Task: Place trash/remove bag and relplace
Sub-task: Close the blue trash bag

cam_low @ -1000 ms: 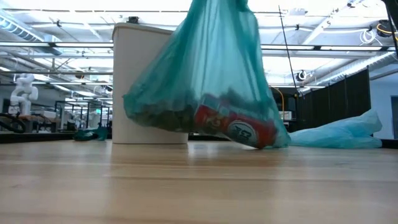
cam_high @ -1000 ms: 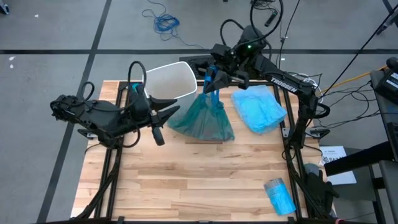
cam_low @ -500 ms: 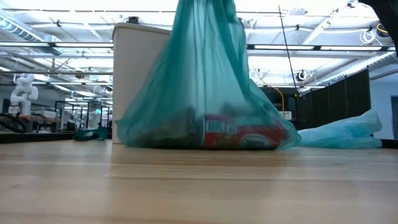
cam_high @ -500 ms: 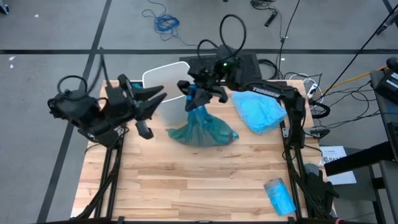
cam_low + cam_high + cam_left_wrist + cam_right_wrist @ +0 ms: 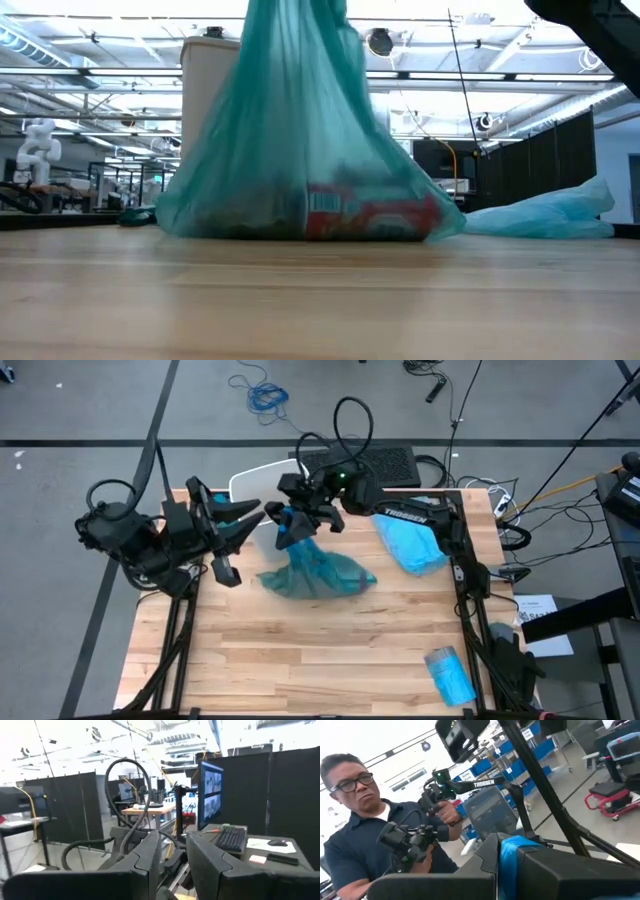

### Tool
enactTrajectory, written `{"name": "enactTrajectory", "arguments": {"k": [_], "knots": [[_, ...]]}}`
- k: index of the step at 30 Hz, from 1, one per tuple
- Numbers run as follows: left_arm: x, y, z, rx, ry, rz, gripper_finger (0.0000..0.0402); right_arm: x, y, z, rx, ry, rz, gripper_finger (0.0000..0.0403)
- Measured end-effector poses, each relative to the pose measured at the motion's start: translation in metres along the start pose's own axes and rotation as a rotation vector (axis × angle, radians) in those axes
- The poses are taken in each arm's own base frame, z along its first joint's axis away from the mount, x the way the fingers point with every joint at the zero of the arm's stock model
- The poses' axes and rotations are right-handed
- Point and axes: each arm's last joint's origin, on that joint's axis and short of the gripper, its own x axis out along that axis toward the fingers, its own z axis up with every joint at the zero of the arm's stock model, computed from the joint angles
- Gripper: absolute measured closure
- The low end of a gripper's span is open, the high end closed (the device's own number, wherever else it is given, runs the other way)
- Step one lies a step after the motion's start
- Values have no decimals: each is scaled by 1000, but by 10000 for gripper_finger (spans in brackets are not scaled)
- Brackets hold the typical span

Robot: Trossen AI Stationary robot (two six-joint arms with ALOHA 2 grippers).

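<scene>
A teal trash bag (image 5: 315,572) sits on the wooden table's middle, and its neck is drawn up to my right gripper (image 5: 288,525), which is shut on it. Through the plastic I see trash, among it a red-and-white package (image 5: 370,212). The white bin (image 5: 262,477) stands upright at the far edge behind the bag (image 5: 300,150). My left gripper (image 5: 250,520) hovers near the bin's left side, pointing a little upward. It is open, with nothing between its fingers (image 5: 145,862). My right gripper pinches the bag's gathered top (image 5: 512,852) between its two fingers. It comes in about level from the table's right side. The bag hangs below the fingers as a drawn-up cone, and its filled bottom (image 5: 300,215) rests on the table.
A heap of light blue bags (image 5: 415,542) lies at the far right of the table, and a blue roll (image 5: 450,675) at the near right corner. A person (image 5: 375,820) holding control handles shows beyond the table. The near half of the tabletop (image 5: 320,660) is bare wood.
My right gripper has gone toward the table's left and down with the bag. The bag hung tilted, with its bottom barely off the wood. Now that bottom lies spread on the table, farther left. My left gripper has risen and tipped upward.
</scene>
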Motion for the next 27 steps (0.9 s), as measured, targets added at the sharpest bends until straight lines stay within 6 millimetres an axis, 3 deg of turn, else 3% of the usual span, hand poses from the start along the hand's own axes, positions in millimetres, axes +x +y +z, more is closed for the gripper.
{"name": "enactTrajectory", "arguments": {"k": [5, 12, 18, 22, 27], "knots": [[0, -1, -2, 29, 18, 0, 308, 17, 11, -2, -13, 15, 41, 403], [0, -1, -5, 56, 43, 2, 308, 56, 49, -5, -59, 45, 151, 403], [0, -1, -5, 59, 45, 1, 308, 72, 64, -9, -53, 35, 179, 403], [0, -2, -6, 61, 52, -1, 308, 78, 67, -12, -50, 44, 190, 403], [0, -3, -12, 58, 93, -15, 308, 76, 56, -16, -33, 55, 128, 403]]}}
